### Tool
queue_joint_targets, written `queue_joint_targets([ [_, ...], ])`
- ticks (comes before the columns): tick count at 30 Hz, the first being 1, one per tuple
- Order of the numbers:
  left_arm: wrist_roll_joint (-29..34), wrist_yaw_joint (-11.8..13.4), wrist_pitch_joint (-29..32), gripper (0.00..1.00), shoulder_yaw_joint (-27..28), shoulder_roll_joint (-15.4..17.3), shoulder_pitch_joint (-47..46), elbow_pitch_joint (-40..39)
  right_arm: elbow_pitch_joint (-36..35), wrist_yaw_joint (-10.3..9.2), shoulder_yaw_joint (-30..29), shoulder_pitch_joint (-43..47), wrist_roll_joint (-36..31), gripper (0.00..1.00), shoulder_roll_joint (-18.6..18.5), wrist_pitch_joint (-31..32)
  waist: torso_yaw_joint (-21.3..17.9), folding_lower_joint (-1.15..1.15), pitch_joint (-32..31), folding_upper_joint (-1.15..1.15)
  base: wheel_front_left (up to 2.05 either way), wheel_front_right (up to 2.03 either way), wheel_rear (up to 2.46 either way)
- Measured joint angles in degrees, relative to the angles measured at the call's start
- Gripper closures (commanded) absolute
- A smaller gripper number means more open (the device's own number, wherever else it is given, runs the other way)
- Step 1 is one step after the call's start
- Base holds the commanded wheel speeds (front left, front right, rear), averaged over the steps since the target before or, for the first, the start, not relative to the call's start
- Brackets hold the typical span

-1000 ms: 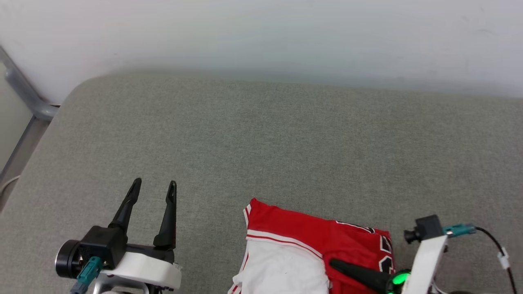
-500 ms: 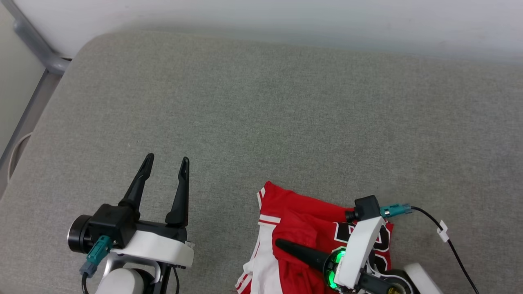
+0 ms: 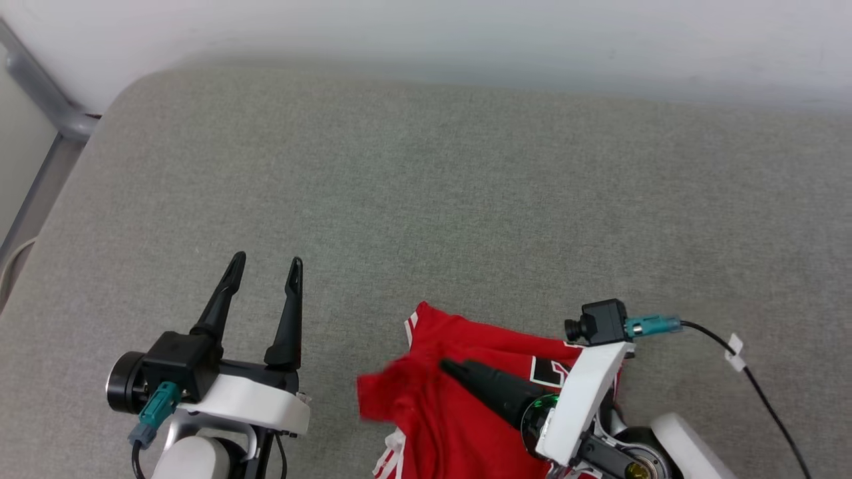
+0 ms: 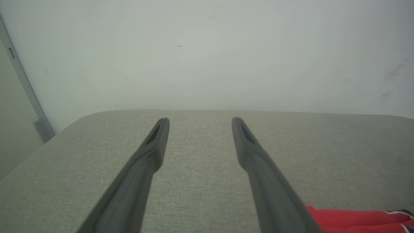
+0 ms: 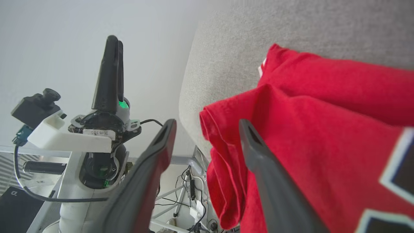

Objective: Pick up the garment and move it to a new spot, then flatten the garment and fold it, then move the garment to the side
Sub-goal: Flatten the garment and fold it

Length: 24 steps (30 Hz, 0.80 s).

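Observation:
The garment [image 3: 459, 346], bright red with black white-edged lettering, lies bunched at the near edge of the grey cushioned surface [image 3: 426, 199]. A red flap of it hangs blurred out to the left. My right gripper [image 3: 447, 367] reaches leftward over it. In the right wrist view its fingers stand apart around the red fold's edge [image 5: 226, 129], and I cannot tell whether either finger touches the cloth. The right gripper [image 5: 207, 122] is open. My left gripper [image 3: 265, 261] hovers open over bare cushion to the left, and the left wrist view [image 4: 199, 120] shows nothing between its fingers. A strip of the garment [image 4: 349, 218] shows at that view's lower right.
A white wall [image 3: 426, 33] backs the cushion. A grey metal frame [image 3: 40, 100] runs along the left beyond its rounded corner. A black cable [image 3: 765, 392] trails from my right wrist camera. In the right wrist view, cables and frame parts [image 5: 190, 200] lie below the cushion's edge.
The head camera shifted slightly. My right gripper moved left over the garment, then opened. A red flap has swung left and now covers the white panel. The left gripper stays open.

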Motion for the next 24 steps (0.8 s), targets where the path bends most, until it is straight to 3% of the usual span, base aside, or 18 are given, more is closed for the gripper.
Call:
queue_joint_targets([
  [5,0.1,-0.1,0.0,0.0,0.4,0.0,1.1,0.3,-1.5,0.0,-0.1,-0.2,-6.9,0.0,-3.0,-7.0,-1.0,0.0,-1.7,0.0,0.0,0.0,0.0],
  [8,0.1,0.1,0.0,0.0,0.8,0.0,2.4,0.6,-1.0,0.0,-2.8,0.4,-16.5,0.0,-5.9,-13.5,-2.2,0.0,-3.4,0.0,0.0,0.0,0.0],
  [10,0.1,0.1,0.0,0.0,0.9,0.1,2.7,0.7,-0.9,0.0,-4.3,0.8,-18.3,0.0,-6.2,-15.0,-2.5,0.0,-3.8,0.0,0.0,0.0,0.0],
  [11,0.1,0.3,0.0,0.0,1.2,0.1,3.2,0.9,-0.8,-0.01,-7.3,2.1,-23.6,0.0,-6.7,-17.8,-3.1,0.0,-4.6,0.0,0.0,0.0,0.0],
  [18,0.0,1.3,-0.1,0.0,2.6,0.1,5.6,1.3,-5.5,-0.01,-21.7,8.1,-40.8,0.0,-4.1,-26.0,-5.2,0.0,-7.1,0.0,0.0,0.0,0.0],
  [24,0.7,2.5,-0.1,0.0,3.6,0.5,8.2,1.5,-13.1,0.0,-27.0,13.6,-52.0,0.0,-1.0,-28.7,-6.7,0.0,-9.6,0.0,0.0,0.0,0.0],
])
